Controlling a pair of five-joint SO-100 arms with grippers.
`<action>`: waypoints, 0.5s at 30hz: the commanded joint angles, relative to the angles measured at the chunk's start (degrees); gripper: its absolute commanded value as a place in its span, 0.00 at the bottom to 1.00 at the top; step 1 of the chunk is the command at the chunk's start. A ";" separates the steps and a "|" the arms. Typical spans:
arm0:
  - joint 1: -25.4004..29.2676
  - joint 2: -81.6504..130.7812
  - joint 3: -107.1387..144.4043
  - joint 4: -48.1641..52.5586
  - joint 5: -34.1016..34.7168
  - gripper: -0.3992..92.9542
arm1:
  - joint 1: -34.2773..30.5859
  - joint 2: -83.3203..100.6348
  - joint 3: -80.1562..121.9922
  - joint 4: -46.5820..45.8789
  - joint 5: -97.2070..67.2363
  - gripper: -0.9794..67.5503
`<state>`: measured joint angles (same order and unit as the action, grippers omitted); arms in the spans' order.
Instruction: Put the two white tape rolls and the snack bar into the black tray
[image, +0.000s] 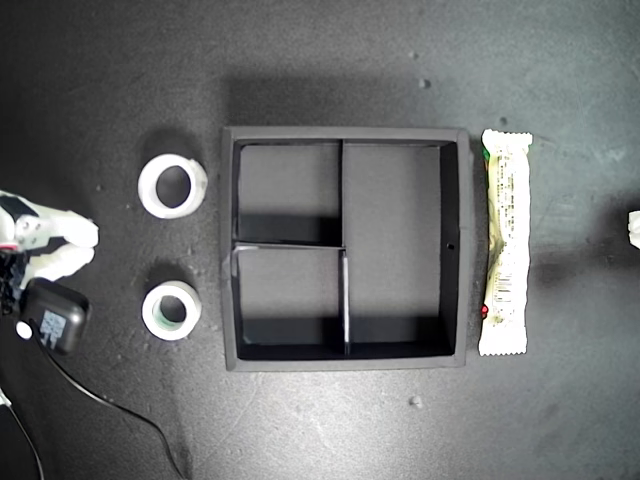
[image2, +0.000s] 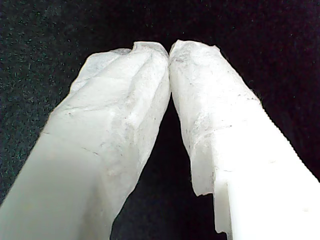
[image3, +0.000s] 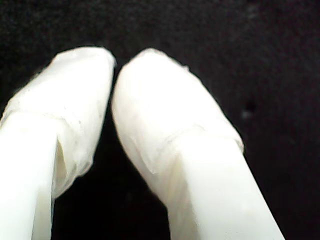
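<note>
The black tray lies in the middle of the exterior view with nothing in its three compartments. To its left in that view lie two white tape rolls, one plain white and one with a greenish core. The snack bar lies lengthwise along the tray's right wall, outside it. My first gripper is shut over the bare black surface, tips touching. My second gripper is likewise shut on nothing. A white gripper shows at the exterior view's left edge; which arm it belongs to I cannot tell.
A small black box with a cable sits below the gripper at the exterior view's left edge. A sliver of another white arm part shows at that view's right edge. Black mat surrounds the tray.
</note>
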<state>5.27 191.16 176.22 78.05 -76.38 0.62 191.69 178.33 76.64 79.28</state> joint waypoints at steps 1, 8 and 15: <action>-0.35 2.90 3.60 1.85 0.70 0.01 | 0.18 0.18 0.70 0.18 -0.35 0.02; -5.98 2.99 3.60 1.85 0.44 0.01 | 2.55 0.18 0.70 0.18 -0.35 0.01; -39.20 3.25 3.60 1.85 1.67 0.01 | 2.90 0.18 0.70 0.18 -0.09 0.01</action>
<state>-21.62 191.16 176.22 78.05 -76.03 2.81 191.69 178.33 76.64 79.01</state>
